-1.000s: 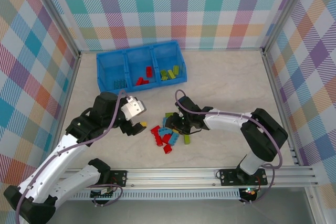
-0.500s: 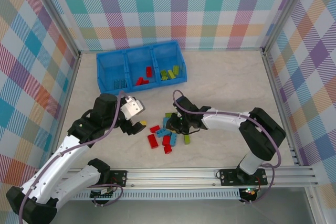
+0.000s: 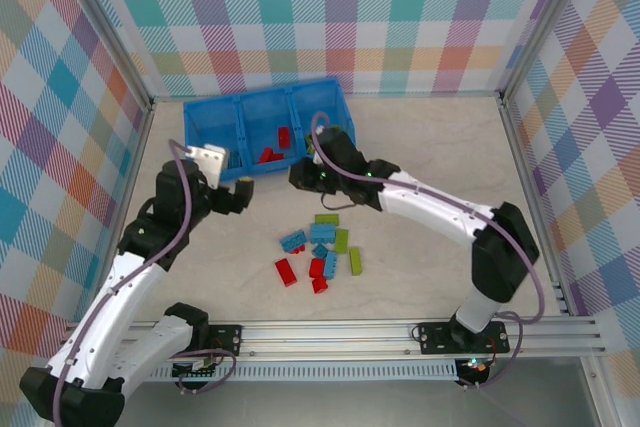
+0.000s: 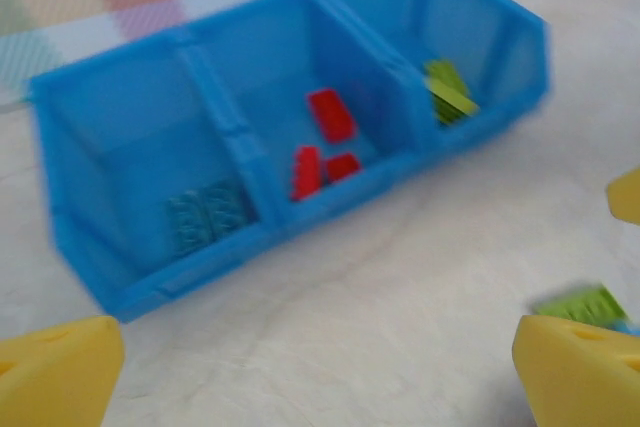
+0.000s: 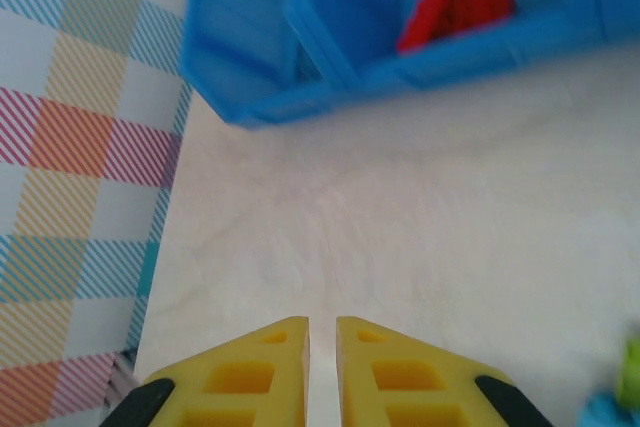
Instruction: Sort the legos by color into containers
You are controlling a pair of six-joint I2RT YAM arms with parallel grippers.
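Legos (image 3: 322,233) lie rearranged; left gripper (image 3: 243,190) and right gripper (image 3: 298,177) moved toward tray (image 3: 205,127).

A robot test cell in a lab: a pale worktop (image 3: 440,157) boxed in by checked walls (image 3: 350,17) on the left, right and far sides, with two arms (image 3: 430,212) bolted to an aluminium rail (image 3: 340,330) along the near edge.

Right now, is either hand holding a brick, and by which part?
Neither, as far as can be seen. The left hand is open wide with nothing between its fingers. The right hand is shut, with no brick visible between its fingertips.
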